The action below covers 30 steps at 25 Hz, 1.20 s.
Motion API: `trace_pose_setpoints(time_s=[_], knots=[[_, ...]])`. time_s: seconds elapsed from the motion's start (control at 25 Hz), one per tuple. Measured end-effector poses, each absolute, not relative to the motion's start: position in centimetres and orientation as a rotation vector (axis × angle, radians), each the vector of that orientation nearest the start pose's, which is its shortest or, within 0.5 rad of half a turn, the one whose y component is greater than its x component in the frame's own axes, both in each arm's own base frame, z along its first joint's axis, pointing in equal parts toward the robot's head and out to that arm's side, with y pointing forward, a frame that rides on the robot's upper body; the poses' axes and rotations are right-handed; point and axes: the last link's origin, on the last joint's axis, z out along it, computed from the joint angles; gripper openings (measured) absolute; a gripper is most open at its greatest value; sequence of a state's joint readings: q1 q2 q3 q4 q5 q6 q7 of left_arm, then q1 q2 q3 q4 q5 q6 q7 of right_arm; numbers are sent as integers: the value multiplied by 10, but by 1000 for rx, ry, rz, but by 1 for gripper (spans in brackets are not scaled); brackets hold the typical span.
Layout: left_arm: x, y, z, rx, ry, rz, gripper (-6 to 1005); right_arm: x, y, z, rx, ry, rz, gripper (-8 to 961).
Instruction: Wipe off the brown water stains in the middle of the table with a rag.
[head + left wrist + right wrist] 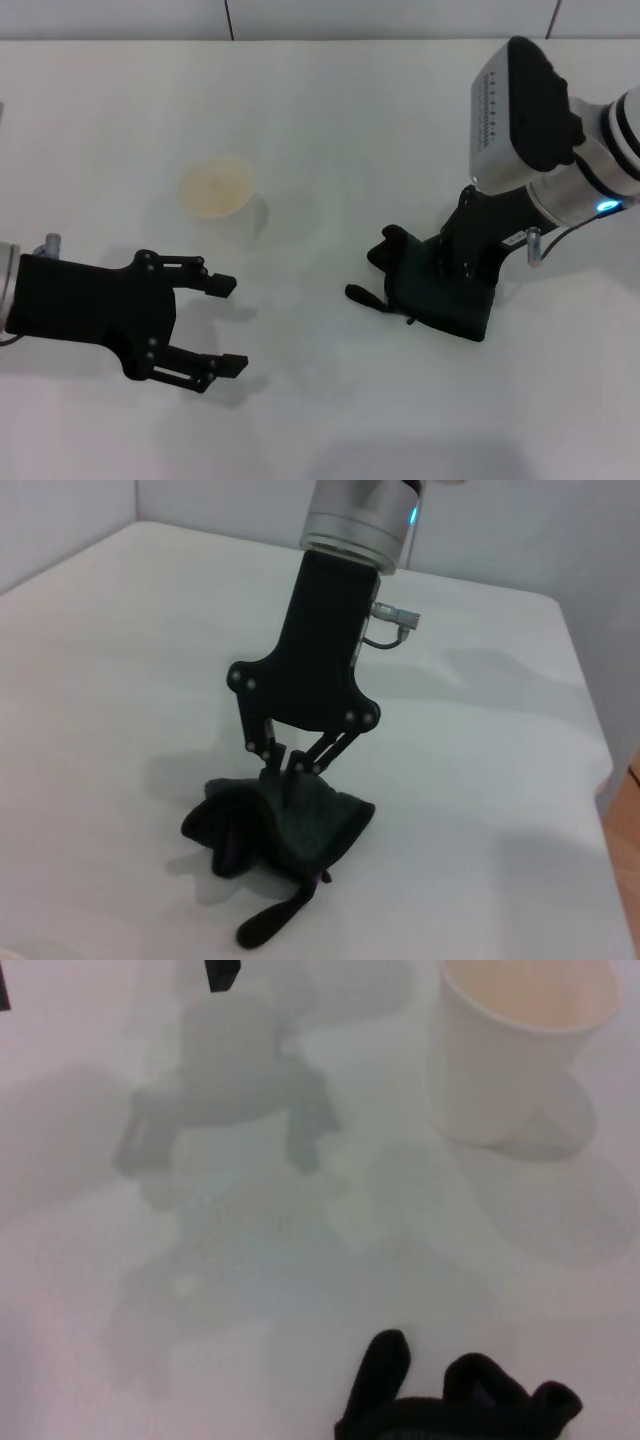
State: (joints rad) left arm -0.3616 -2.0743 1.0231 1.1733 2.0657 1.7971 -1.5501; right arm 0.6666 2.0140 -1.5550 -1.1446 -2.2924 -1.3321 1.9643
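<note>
Seemingly clear of stain, table (pixel 330 120); right gripper (pixel 462 268) closed on rag (pixel 435 290), press flat, left gripper (pixel 222 325) open, empty.

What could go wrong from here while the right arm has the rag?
The right gripper pinches only the top of the rag, so a loose tail could drag or slip free. The paper cup stands near the wiping path; a wide sweep might tip it. No brown stain shows on the table.
</note>
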Motion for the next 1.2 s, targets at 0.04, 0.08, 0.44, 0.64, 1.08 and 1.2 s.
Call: trace_pose_setpoints(time_s=[0.04, 0.08, 0.44, 0.64, 1.08, 1.2], knots=[[-237, 285, 25, -3073, -306, -295, 879, 166, 366, -40, -2946, 95, -379, 65], [-237, 285, 25, -3071, -301, -300, 879, 167, 366, -38, -2944, 106, -367, 78], [-247, 284, 32, -3021, -307, -384, 879, 179, 358, -8, -3011, 203, -116, 197], [-249, 282, 33, -3025, -286, -389, 879, 194, 350, 10, -3033, 213, -3, 368], [-257, 271, 54, -2973, -213, -498, 879, 218, 346, 16, -3005, 283, 154, 582], [-258, 268, 55, -2965, -209, -506, 879, 216, 346, 14, -3010, 282, 167, 585]])
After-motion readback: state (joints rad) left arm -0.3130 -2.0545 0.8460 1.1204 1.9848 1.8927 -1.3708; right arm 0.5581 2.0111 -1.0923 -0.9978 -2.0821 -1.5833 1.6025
